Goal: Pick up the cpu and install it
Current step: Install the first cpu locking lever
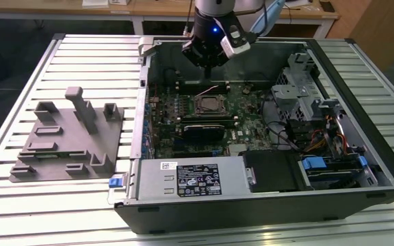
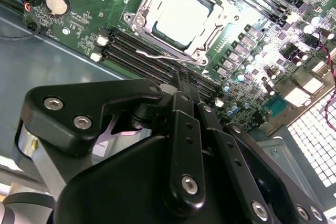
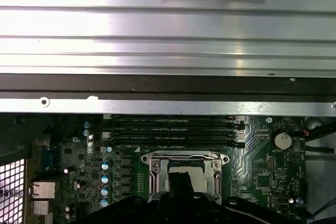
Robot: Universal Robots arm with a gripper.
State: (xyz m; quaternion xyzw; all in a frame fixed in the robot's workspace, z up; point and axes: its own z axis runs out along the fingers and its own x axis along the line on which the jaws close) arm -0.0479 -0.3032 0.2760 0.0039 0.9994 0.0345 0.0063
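Observation:
The cpu (image 2: pixel 186 17), a small square chip with a pale silver face, lies flat in the motherboard socket (image 1: pixel 209 105) with a metal frame (image 3: pixel 155 166) around it. In the exterior view my gripper (image 1: pixel 207 74) hangs inside the open computer case (image 1: pixel 266 215), above the far edge of the board and a little behind the socket. Both wrist views show its black fingers (image 2: pixel 181 85) close together with nothing between them. In the first wrist view the gripper (image 3: pixel 178 182) covers part of the socket's middle.
Rows of memory slots (image 3: pixel 173 129) run between the socket and the case's far wall. A black expansion card (image 1: pixel 202 130), a power supply (image 1: pixel 193 177) and drive cages (image 1: pixel 299 92) crowd the case. A grey plastic tray (image 1: pixel 67 138) with upright blocks lies on the slatted table on the exterior view's left.

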